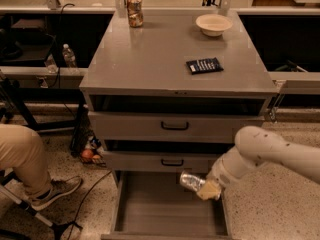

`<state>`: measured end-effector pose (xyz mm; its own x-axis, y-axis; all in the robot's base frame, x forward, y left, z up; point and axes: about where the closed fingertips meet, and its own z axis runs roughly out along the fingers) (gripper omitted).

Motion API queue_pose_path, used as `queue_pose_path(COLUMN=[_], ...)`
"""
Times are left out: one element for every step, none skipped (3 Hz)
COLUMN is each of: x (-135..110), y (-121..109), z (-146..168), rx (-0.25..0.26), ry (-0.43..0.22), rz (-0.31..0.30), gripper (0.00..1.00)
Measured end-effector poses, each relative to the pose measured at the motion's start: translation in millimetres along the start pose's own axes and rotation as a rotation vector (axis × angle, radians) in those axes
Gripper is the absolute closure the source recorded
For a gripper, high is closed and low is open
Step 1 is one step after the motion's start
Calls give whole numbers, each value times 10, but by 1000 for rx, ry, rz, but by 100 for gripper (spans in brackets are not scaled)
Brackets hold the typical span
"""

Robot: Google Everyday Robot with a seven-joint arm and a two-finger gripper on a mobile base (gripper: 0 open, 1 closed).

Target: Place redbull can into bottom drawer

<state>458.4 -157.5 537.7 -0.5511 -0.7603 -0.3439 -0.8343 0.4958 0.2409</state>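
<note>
While tool grips redbull can, long axis toward 10 o'clock, open bottom drawer lies below, 7 o'clock.

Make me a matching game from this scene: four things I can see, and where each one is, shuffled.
Things:
1 redbull can
2 reddish-gold can
3 bowl
4 black packet

Places:
A cabinet top, back right
B held in the gripper, above the open bottom drawer
C cabinet top, back left
D cabinet top, right side, in front of the bowl

Pairs: 1-B, 2-C, 3-A, 4-D
</note>
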Motion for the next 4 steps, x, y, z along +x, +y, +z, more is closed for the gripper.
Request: queue_pose_path(x=[374, 392, 419, 464], y=[34, 19, -33, -264], z=[766, 809, 930, 1445], rx=[-110, -121, -133, -163], ry=[-10, -17, -24, -57], rz=[81, 88, 101, 135], gripper=[100, 100, 100, 100])
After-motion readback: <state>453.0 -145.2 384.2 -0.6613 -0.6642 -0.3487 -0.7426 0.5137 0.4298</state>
